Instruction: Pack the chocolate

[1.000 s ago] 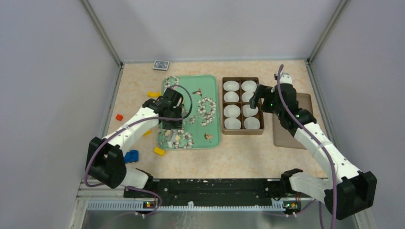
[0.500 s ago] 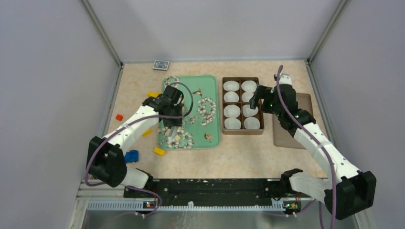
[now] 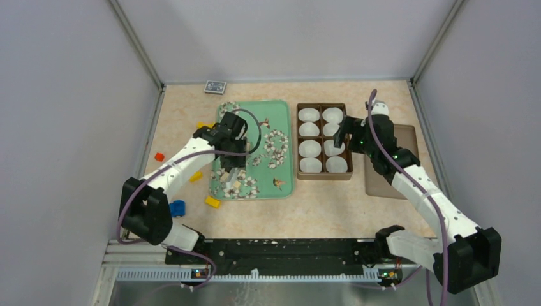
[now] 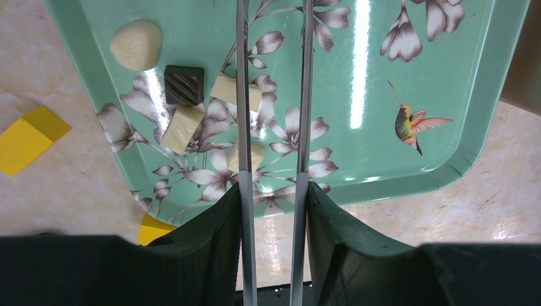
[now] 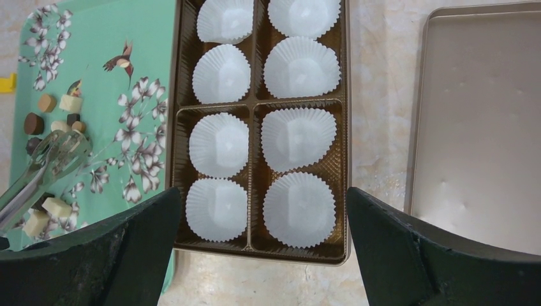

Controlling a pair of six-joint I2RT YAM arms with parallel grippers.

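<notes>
From above, your left gripper (image 3: 229, 145) has drifted a little toward the far side of the green tray (image 3: 287, 118) over the last second. Its fingers have pinched in on the metal tongs (image 3: 229, 171) they carry. The tong tips hang over the middle of the tray's left part, where the chocolate (image 3: 235, 185) lies in a loose cluster. The right gripper (image 3: 341, 132) has hardly moved: it hovers just right of the tray, above the brown box (image 3: 323, 106), jaws spread wide and holding nothing. In the left wrist view the fingers are clamped on the tongs, yet the two blades stand apart. A cream piece (image 4: 255, 156) by the tray's near edge sits partly under the left blade, and you cannot tell whether it is caught. A dark square (image 4: 184, 84) and other pale pieces lie beside it on the tray. The right wrist view shows all eight paper cups (image 5: 220, 143) in the box, right of the tray, without candy. The squeeze looks like a first pick starting; nothing is packed yet.
</notes>
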